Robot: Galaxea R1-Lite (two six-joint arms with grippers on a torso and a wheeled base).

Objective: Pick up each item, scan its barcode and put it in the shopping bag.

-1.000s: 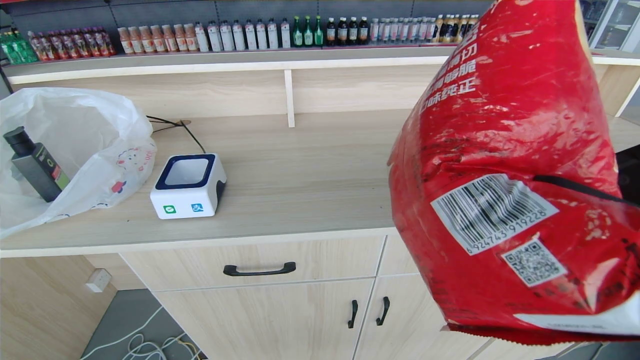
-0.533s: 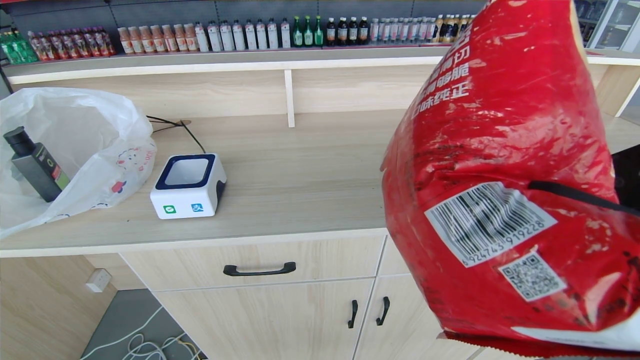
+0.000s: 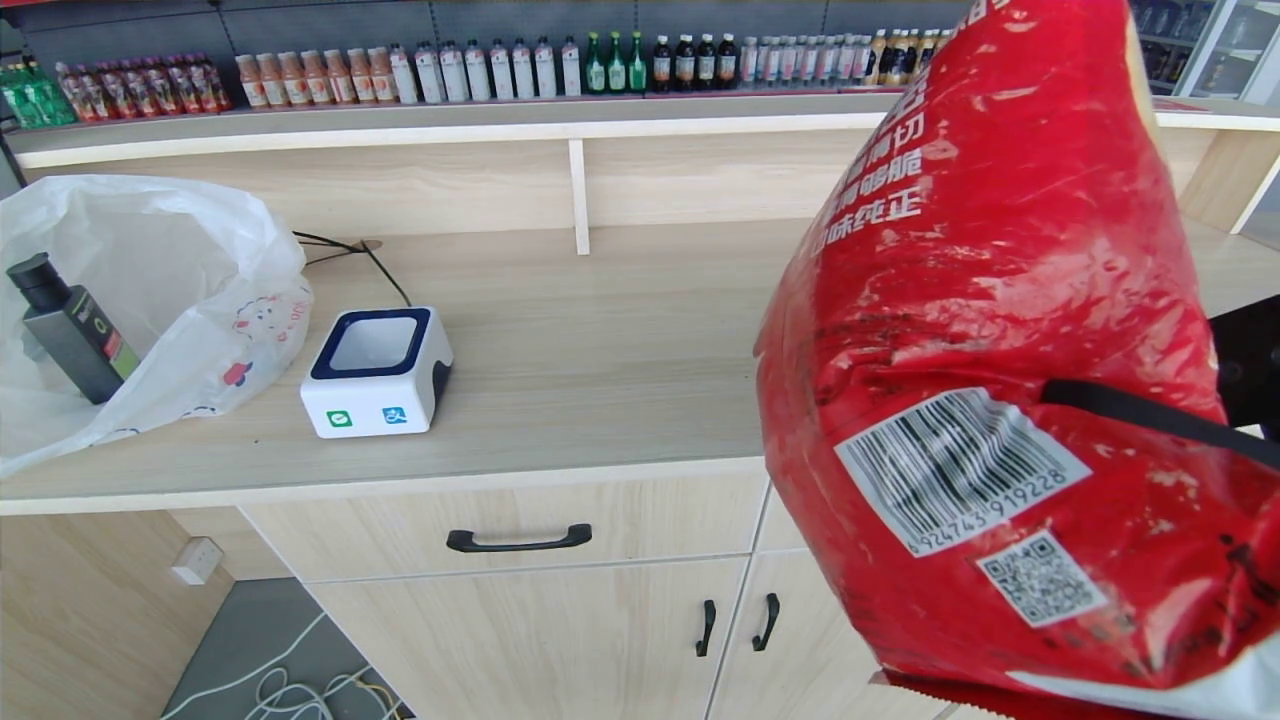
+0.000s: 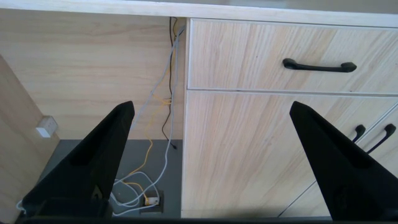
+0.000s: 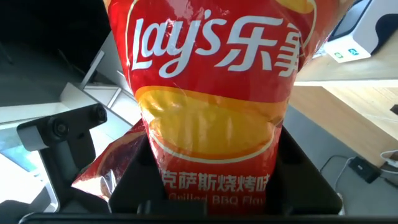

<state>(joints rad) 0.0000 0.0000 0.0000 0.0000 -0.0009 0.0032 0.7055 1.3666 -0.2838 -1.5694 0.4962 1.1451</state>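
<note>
Head view is showing a red chip bag hanging in the air well to the right of the scanner and much nearer the camera. Its back is facing the camera, with the barcode turned away from the scanner. A black finger of the right claw is crossing the bag just beside that barcode.

Right wrist view is showing the right claw clamping the lower part of the chip bag between its two dark fingers. The scanner is sitting on the worktop far behind the bag.

The scanner is resting on the wooden worktop, window facing up. A white shopping bag is lying open just beside the scanner on its left. A dark bottle is leaning inside the bag, farther from the scanner. A black cable is running from behind the scanner toward the back of the worktop. Rows of drink bottles are standing on a shelf well behind the scanner. A black drawer handle is sitting below the scanner, a little to its right.

Left wrist view is showing the left claw spread wide with nothing between its black fingers. It is hanging slightly higher than the scanner's worktop, facing the cabinet front and the drawer handle.
</note>
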